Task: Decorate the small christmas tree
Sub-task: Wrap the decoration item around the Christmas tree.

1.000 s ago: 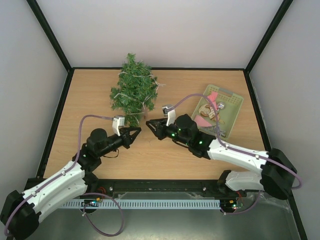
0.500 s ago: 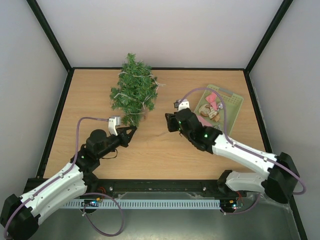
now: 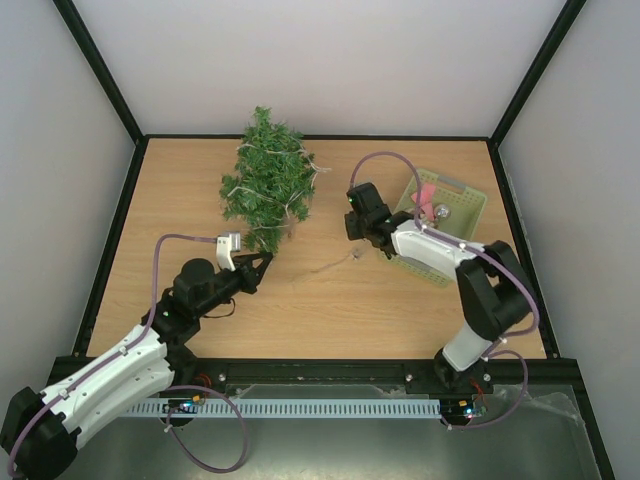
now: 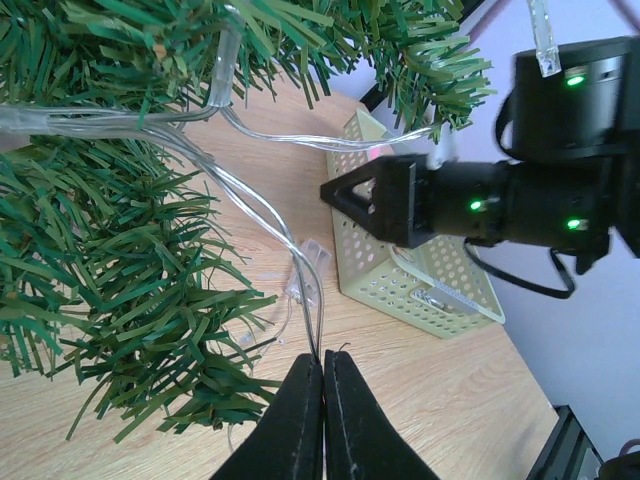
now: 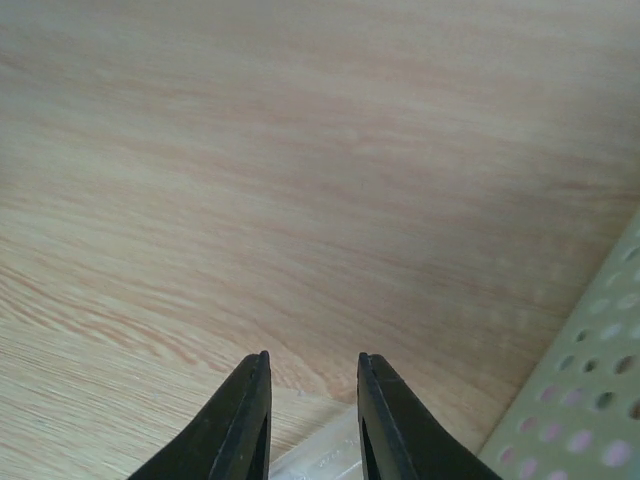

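The small christmas tree (image 3: 268, 180) stands at the far left-centre of the table (image 3: 180, 200), with a clear light string (image 4: 224, 65) threaded through its branches. The left gripper (image 4: 323, 360) is closed, pinching the thin wire of that string just beside the lowest branches. The right gripper (image 5: 314, 365) hovers low over bare wood at the near-left corner of the basket (image 4: 400, 285). Its jaws stand partly apart with a translucent piece low between them, and we cannot tell whether that piece is gripped.

Hazards, as we judge them:
- Pulling the pinched wire away from the tree may tip the light tree or drag it across the table.
- The wire is thin and slick, so it may slip out of the closed fingertips.
- A thin loose strand (image 3: 338, 264) lies on the table between the two arms, and either arm may snag it.
- The right gripper may clip the basket wall and shift the basket.

Count:
- Trees: one.
- Baskets: one.
- Arms: two.
- Light strings: one, as far as we can tell.
- Basket contents: one pink ornament (image 3: 426, 194), one silver ball (image 3: 440, 212), and others we cannot count.
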{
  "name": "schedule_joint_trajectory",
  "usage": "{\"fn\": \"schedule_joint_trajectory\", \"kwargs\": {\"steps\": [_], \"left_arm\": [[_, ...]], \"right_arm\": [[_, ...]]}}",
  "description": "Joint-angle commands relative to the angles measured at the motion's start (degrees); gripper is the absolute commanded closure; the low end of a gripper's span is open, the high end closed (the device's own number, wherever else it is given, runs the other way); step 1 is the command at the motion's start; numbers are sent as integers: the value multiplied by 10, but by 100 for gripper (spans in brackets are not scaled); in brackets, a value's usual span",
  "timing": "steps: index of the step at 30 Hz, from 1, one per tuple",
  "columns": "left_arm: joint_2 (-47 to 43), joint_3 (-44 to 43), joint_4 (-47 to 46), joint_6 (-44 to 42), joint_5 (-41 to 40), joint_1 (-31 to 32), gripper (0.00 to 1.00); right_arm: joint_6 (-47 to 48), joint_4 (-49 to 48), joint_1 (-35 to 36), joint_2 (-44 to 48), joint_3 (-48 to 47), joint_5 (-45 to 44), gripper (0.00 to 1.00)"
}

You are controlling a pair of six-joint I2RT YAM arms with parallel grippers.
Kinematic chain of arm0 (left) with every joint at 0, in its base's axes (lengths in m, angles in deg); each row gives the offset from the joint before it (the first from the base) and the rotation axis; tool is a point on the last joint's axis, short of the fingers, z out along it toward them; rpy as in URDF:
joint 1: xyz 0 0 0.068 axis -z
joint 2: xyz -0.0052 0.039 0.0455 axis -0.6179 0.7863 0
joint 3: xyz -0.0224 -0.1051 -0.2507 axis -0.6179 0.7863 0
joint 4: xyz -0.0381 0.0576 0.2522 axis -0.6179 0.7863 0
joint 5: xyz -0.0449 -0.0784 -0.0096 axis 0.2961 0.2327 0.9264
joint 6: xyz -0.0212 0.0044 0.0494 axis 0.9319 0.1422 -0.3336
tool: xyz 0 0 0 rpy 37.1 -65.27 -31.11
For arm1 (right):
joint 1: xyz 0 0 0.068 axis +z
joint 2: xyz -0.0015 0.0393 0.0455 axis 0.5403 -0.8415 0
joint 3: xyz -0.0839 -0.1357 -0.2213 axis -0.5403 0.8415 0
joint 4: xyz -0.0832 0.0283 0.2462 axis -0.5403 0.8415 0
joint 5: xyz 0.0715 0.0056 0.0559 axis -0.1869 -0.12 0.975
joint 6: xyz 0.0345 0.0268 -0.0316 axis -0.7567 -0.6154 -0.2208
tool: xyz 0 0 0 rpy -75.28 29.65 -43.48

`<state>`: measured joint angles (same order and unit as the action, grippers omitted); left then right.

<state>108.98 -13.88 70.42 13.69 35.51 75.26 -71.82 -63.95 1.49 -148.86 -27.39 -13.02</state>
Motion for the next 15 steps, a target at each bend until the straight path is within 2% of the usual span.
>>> {"fn": "schedule_joint_trajectory", "kwargs": {"steps": [1, 8, 15], "left_arm": [[5, -5, -21, 5, -8, 1, 98], [3, -12, -11, 14, -27, 1, 98], [-10, -15, 10, 27, -57, 1, 98]], "right_arm": [[18, -22, -5, -50, -3, 37, 77], [40, -21, -20, -124, -27, 15, 77], [60, 6, -24, -156, -48, -1, 77]]}}
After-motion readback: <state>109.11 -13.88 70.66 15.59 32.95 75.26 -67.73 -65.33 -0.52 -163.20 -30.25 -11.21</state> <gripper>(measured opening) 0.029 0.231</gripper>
